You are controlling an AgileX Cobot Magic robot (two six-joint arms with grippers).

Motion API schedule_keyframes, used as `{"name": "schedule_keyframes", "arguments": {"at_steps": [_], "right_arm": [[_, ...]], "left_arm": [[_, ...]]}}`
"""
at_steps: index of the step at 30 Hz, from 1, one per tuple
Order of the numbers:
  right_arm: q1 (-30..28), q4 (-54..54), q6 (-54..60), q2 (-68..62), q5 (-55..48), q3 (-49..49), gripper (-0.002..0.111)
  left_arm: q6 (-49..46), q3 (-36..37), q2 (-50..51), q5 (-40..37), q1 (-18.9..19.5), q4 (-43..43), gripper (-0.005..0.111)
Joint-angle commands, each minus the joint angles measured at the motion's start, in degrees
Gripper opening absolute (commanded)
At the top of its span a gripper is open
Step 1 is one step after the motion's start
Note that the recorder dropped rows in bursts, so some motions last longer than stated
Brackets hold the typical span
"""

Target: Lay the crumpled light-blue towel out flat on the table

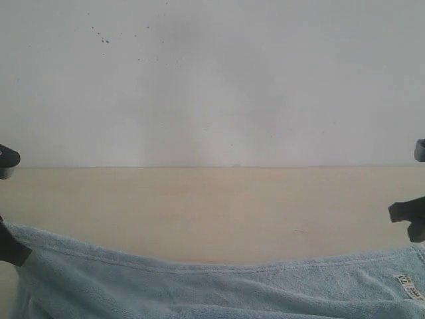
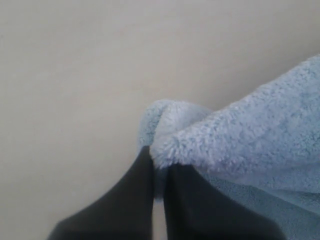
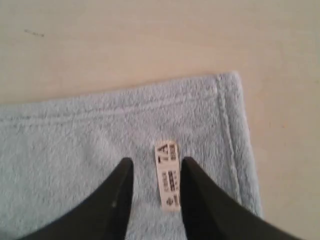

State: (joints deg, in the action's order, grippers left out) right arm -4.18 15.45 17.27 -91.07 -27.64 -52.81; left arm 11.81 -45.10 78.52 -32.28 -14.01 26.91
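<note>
The light-blue towel lies along the near part of the beige table, its hemmed far edge running almost the full width. My left gripper is at the towel's far-left corner. In the left wrist view this gripper is shut on a bunched fold of towel. My right gripper is at the right edge. In the right wrist view it stands open just above the flat right corner of the towel, with the white tag between its fingers.
A white wall rises behind the table's far edge. Bare tabletop stretches beyond the towel's hem, and more of it shows beside the left corner. The tag shows near the towel's right corner.
</note>
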Motion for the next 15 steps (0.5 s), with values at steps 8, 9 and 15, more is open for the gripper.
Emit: {"name": "schedule_keyframes", "arguments": {"at_steps": [8, 9, 15], "right_arm": [[-0.9, -10.9, -5.7, -14.5, 2.4, -13.3, 0.040], [-1.2, -11.6, -6.8, -15.4, 2.7, -13.7, 0.040], [-2.8, -13.1, -7.7, -19.5, 3.4, -14.3, 0.040]], "left_arm": [[-1.4, -0.3, -0.4, 0.6, 0.1, -0.6, 0.004], [-1.4, -0.3, -0.4, 0.6, 0.1, -0.6, 0.004], [-1.4, -0.3, -0.4, 0.6, 0.1, -0.6, 0.004]]}}
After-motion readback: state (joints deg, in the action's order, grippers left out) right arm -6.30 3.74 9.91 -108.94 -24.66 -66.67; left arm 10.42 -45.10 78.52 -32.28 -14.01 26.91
